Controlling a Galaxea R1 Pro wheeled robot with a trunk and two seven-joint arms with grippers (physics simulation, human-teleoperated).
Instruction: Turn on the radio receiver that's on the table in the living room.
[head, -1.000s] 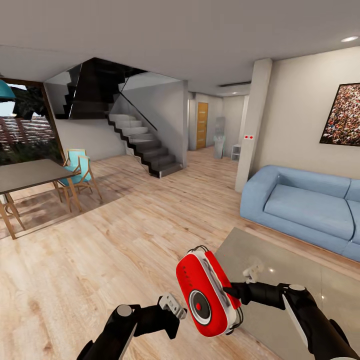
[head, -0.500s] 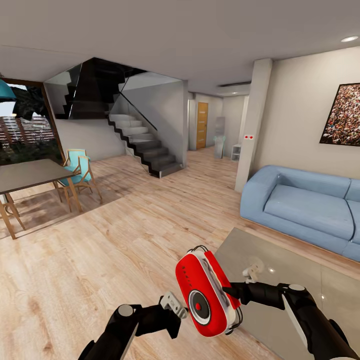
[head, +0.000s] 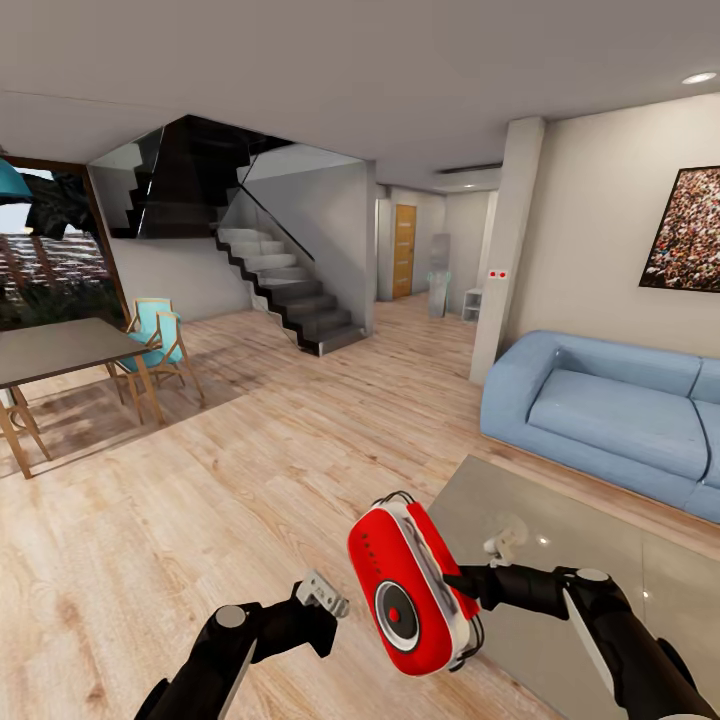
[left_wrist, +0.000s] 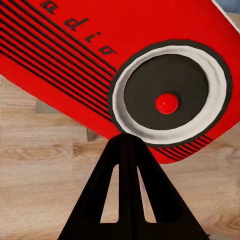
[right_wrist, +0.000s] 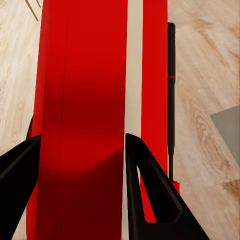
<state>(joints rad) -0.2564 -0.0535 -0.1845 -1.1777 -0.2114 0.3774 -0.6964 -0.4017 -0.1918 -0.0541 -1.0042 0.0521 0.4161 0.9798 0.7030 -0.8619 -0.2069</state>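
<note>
The radio receiver (head: 413, 590) hangs in the air, clamped in the right gripper (head: 462, 588), tilted so its wire handle points up and away and its round black dial faces the left arm. In the right wrist view the two black fingers (right_wrist: 150, 195) press against opposite faces of the red body (right_wrist: 95, 115), one of them at the white rim band, so this pincer is closed on the radio. The right arm reaches in from the robot's right with its forearm roughly level, the wrist turned inward toward the radio.

The left gripper (head: 322, 594) sits just beside the radio's dial face, apart from it, on an arm bent up from below. In the left wrist view its fingers (left_wrist: 127, 195) come together in a single closed point with nothing between them, aimed at the rim of the dial (left_wrist: 167, 97), near the red centre knob.

The table (head: 600, 540) lies beyond and below the right gripper, its glossy grey top bare of the radio. Farther past it stands the light-blue sofa (head: 610, 410), with the crowd picture (head: 688, 230) on the wall above. The plank floor (head: 200, 500) spreads under the left gripper.
</note>
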